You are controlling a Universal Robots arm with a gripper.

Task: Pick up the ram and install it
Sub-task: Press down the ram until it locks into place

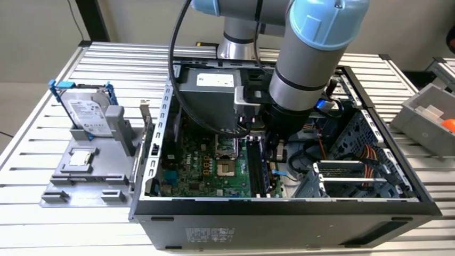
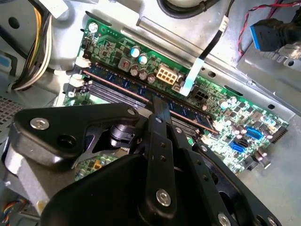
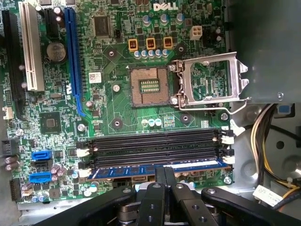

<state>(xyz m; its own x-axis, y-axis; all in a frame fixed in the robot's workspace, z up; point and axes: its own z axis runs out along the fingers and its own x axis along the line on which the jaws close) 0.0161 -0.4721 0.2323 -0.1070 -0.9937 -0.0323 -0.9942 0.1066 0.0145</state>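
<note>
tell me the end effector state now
End effector: shut on the ram, which sits in the outermost slot.

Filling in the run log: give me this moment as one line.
gripper: shut on ram | ram: lying along outermost memory slot of motherboard | processor socket: open, empty | hard drive: on stand outside case

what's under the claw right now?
The ram sits in the outermost motherboard slot bank, directly below the claw, whose fingers are closed together on its upper edge. The stick's middle is covered by the claw, so full seating cannot be judged.
</note>
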